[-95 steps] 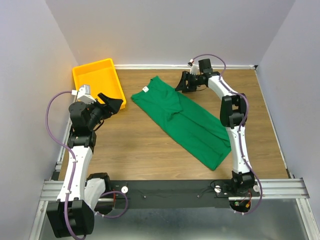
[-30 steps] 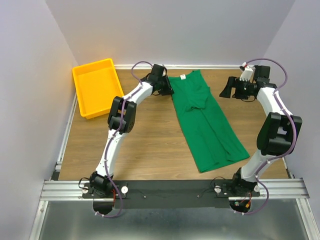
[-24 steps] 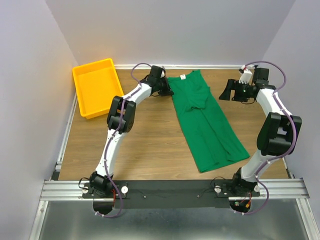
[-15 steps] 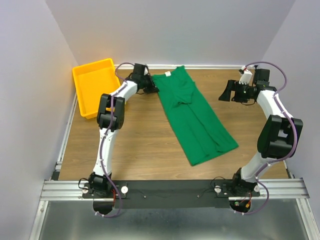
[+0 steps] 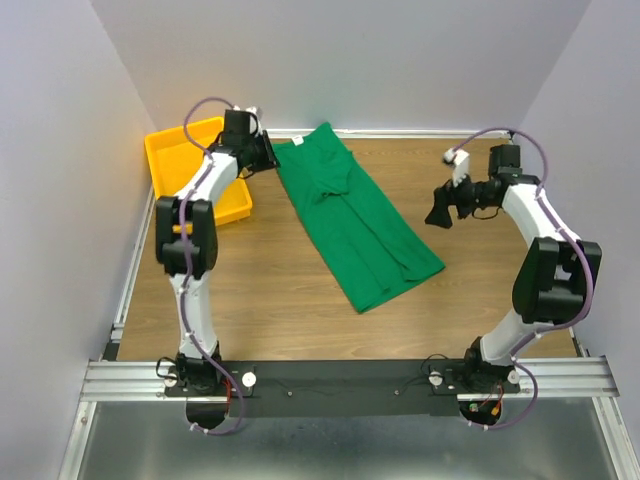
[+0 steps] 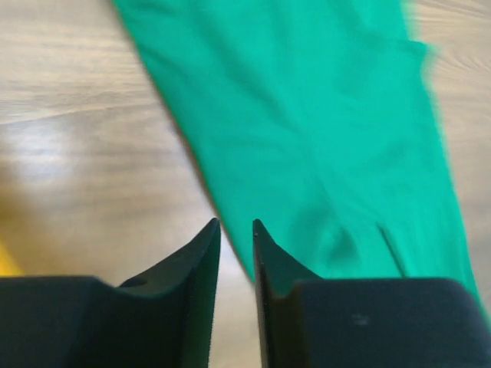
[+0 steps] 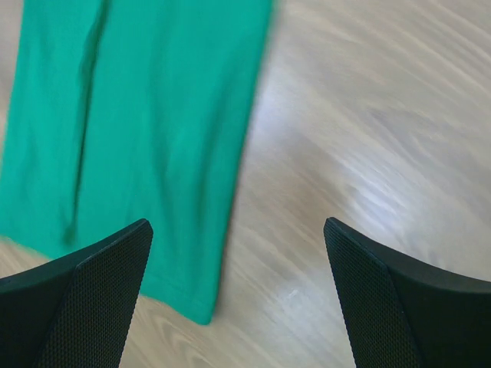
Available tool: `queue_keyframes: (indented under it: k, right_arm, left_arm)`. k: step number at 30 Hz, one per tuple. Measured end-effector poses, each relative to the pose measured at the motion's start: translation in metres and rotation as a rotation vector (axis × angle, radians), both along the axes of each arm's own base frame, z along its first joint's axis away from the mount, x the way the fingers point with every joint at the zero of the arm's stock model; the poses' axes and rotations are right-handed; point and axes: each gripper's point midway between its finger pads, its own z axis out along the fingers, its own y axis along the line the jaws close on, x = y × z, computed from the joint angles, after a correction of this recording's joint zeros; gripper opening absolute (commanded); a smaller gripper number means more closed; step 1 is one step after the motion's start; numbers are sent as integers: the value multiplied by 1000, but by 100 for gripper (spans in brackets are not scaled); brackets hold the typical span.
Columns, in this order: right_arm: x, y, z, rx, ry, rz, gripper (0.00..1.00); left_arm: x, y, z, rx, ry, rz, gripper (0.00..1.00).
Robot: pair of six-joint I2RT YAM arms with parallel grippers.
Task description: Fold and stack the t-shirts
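Note:
The dark green t-shirt (image 5: 355, 215) lies folded into a long strip, running diagonally from the back wall toward the table's middle. My left gripper (image 5: 267, 152) sits at the strip's far left corner, beside the tray. In the left wrist view its jaws (image 6: 235, 222) stand a narrow gap apart with the t-shirt (image 6: 307, 115) edge running through the gap, wood on its left and green cloth on its right. My right gripper (image 5: 440, 212) hangs wide open to the right of the strip. In the right wrist view the t-shirt (image 7: 138, 115) hem lies under the left finger (image 7: 84, 291), and nothing is held.
A yellow tray (image 5: 168, 158) stands at the back left, with the left arm reaching across it. The grey walls close in the table at the back and on both sides. Bare wood (image 5: 270, 290) lies in front of the shirt.
The left arm swung left toward the tray, dragging the shirt left and turning it. Its jaws then parted slightly. The right gripper dropped down and left toward the shirt's right edge.

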Motion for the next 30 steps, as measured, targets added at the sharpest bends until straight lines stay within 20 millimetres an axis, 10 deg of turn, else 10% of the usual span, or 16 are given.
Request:
queue_keyframes:
  k: [2, 5, 9, 12, 15, 20, 23, 30]
  right_arm:
    - [-15, 13, -2, -65, -108, 184, 100]
    - [-57, 27, -8, -168, -313, 490, 100]
    - [-85, 30, -18, -237, -416, 777, 93]
    - [-82, 29, -33, -199, -349, 913, 90]
    - [-91, 24, -52, -194, -292, 995, 88]
    - [-116, 20, -55, -181, -226, 1063, 83]
    - [-120, 19, -55, -176, -214, 1077, 82]
    - [-121, 20, -56, -152, -214, 1077, 82]
  left_arm:
    - [-17, -2, 53, 63, -137, -53, 36]
    - [-48, -14, 160, 142, -469, -148, 98]
    - [-123, -38, 296, 132, -945, -245, 90]
    - [-173, -47, 332, 106, -1143, -340, 81]
    - [-199, -103, 299, 139, -1138, -498, 74]
    - [-322, -217, 135, 138, -836, -980, 63]
    - [-369, -228, 77, 193, -716, -1099, 65]
    - [-396, -262, 27, 277, -635, -1169, 67]
